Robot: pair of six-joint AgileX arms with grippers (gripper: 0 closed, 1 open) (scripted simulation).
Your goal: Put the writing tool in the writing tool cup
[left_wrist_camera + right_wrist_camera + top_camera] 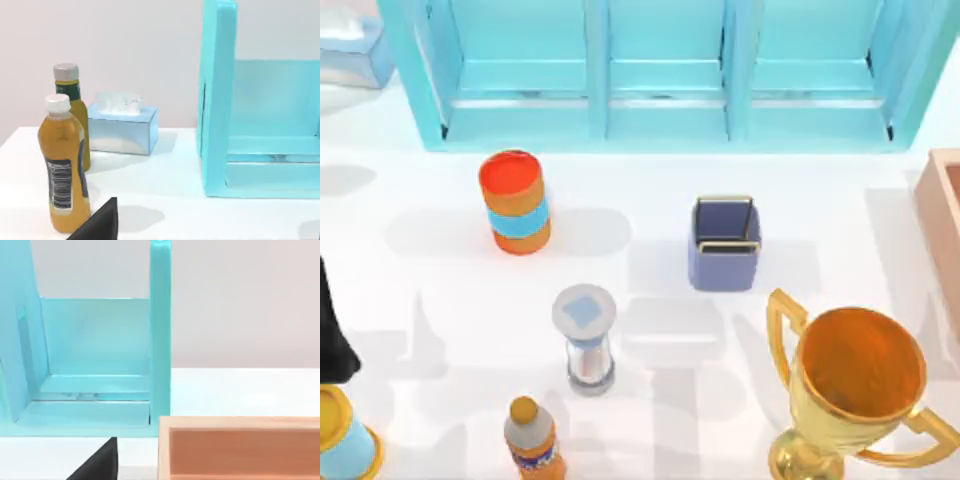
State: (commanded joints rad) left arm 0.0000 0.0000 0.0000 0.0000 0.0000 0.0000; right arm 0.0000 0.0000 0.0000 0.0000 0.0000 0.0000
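The cup point(725, 245) stands upright on the white table point(650, 200), just off centre toward 3 o'clock in the top view. Its mouth is open and brass edging runs around it. It is well apart from everything else. The turquoise shelf point(665, 75) runs along the 12 o'clock edge, and the gold trophy point(855, 390) sits at 5 o'clock of the cup. An orange can point(515, 202) with a blue band stands at 9 o'clock of the cup, with an hourglass point(586, 340) at 7 o'clock and a small bottle point(532, 440) beyond that.

A black shape at the 9 o'clock edge is probably the left arm point(332, 330), parked beside a yellow-rimmed can point(342, 440).

The left wrist view shows a dark wedge of the left gripper point(97, 225) low over the table, near two juice bottles point(65, 165) and a tissue box point(122, 127). I cannot tell how far it is open or whether it holds anything.

The right gripper point(97, 462) shows the same dark wedge, beside a wooden box point(240, 450) and the shelf's end, and its state cannot be told either.
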